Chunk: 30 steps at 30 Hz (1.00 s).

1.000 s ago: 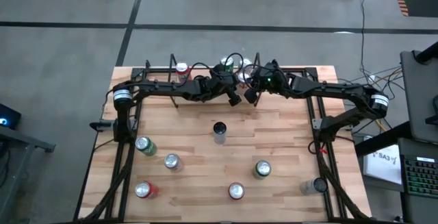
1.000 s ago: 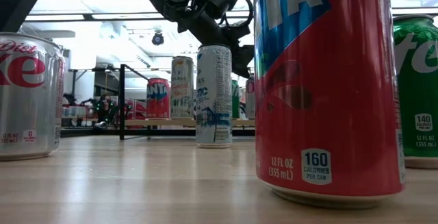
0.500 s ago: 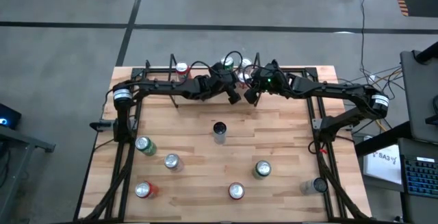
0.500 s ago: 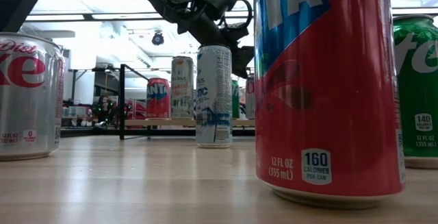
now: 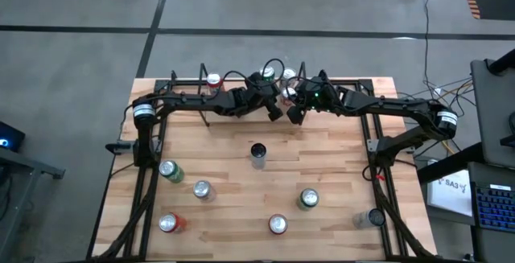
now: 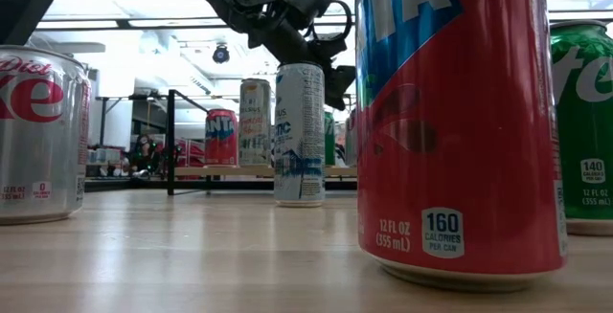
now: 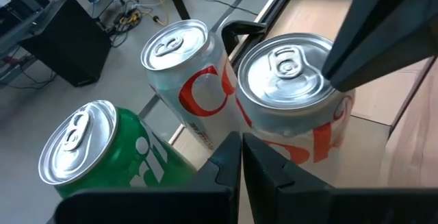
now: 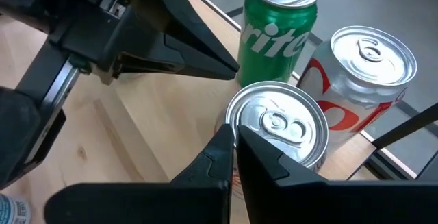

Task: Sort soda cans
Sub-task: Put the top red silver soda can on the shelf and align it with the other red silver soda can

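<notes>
Three soda cans stand together at the table's far edge: a green one (image 8: 280, 18), a silver-white one with red letters (image 8: 366, 66), and a silver-topped one with red print (image 8: 277, 125) nearest the grippers. The left wrist view shows the same green can (image 7: 89, 155), silver-white can (image 7: 181, 66) and red-printed can (image 7: 294, 94). My left gripper (image 5: 276, 113) and my right gripper (image 5: 293, 114) are both shut, side by side just on the near side of this group. The left gripper's tips (image 7: 241, 162) point between two cans. My right gripper has its shut fingertips (image 8: 229, 142) at the near rim (image 8: 239, 125) of the red-printed can's top, coming slanting down from the near right; I cannot tell whether they touch. My left gripper's shut tips (image 7: 236, 148) stand close before that can's wall (image 7: 274, 148); touch cannot be told.
Other cans stand loose on the table: a tall white one (image 5: 257, 155) in the middle, green (image 5: 170, 170), silver (image 5: 202, 189), red (image 5: 170, 223), red (image 5: 278, 225), green (image 5: 308, 199) and grey (image 5: 372, 218) nearer the front, and one (image 5: 213, 80) at the far left. Black frame rails (image 5: 354, 82) line the far edge.
</notes>
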### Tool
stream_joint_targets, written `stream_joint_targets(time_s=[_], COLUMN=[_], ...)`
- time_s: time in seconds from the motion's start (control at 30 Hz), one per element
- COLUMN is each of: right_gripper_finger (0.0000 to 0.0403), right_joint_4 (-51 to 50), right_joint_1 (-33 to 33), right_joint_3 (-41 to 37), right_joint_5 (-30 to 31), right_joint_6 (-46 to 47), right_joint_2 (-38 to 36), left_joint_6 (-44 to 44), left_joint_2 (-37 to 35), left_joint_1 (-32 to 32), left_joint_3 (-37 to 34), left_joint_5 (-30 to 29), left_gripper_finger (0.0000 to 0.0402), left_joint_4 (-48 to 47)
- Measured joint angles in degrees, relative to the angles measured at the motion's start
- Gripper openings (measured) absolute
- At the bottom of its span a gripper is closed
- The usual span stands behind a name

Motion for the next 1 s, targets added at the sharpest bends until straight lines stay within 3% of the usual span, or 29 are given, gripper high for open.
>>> stream_joint_targets(time_s=[0.53, 0.83, 1.0], right_gripper_finger=[0.0011, 0.0011, 0.0011], right_joint_4=[-3.09, -15.55, -16.01], right_joint_1=[-0.02, 0.00, -0.02], right_joint_3=[1.30, 5.56, 5.60], right_joint_5=[2.62, -1.02, -1.03], right_joint_6=[-1.16, -2.20, -3.31], right_joint_2=[-2.18, -2.40, -2.40], left_joint_6=[1.10, 4.68, 6.48], left_joint_2=[-0.39, -5.34, -8.98], left_joint_1=[-1.91, -4.93, -6.43], left_joint_3=[0.00, -0.04, -1.29], left_joint_5=[0.03, 0.09, 0.14], left_gripper_finger=[0.0000, 0.0000, 0.0000], left_joint_4=[-1.01, -1.30, -0.01])
